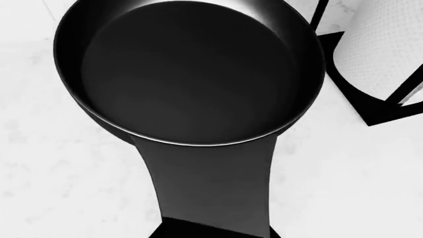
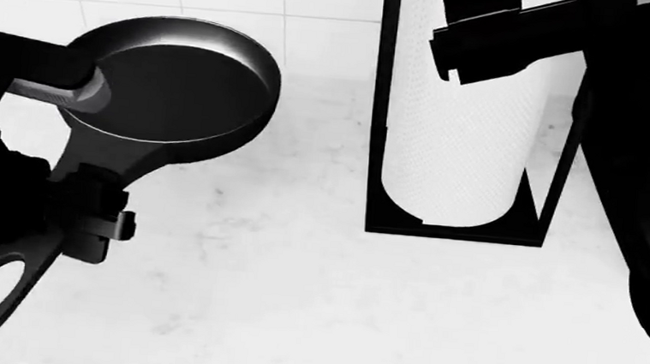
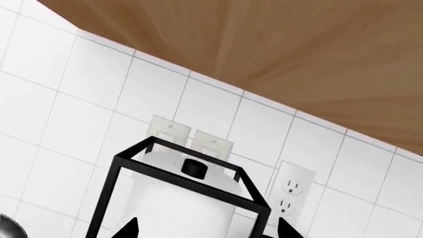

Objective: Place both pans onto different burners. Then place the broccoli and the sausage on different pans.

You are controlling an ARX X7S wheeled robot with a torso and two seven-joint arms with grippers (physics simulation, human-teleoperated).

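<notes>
Dark steel pan (image 2: 177,81) hung above the white counter (image 2: 317,302), beside the paper towel holder (image 2: 467,115), its handle clamped in my left fingers (image 2: 94,209). My right fingers (image 3: 205,230) stood apart, empty. No burner showed, so I judged I should keep the pan level and clear of the holder.

One dark grey pan (image 2: 177,86), empty, far left over the white counter (image 2: 327,319); long handle with oval hole points near-left.
</notes>
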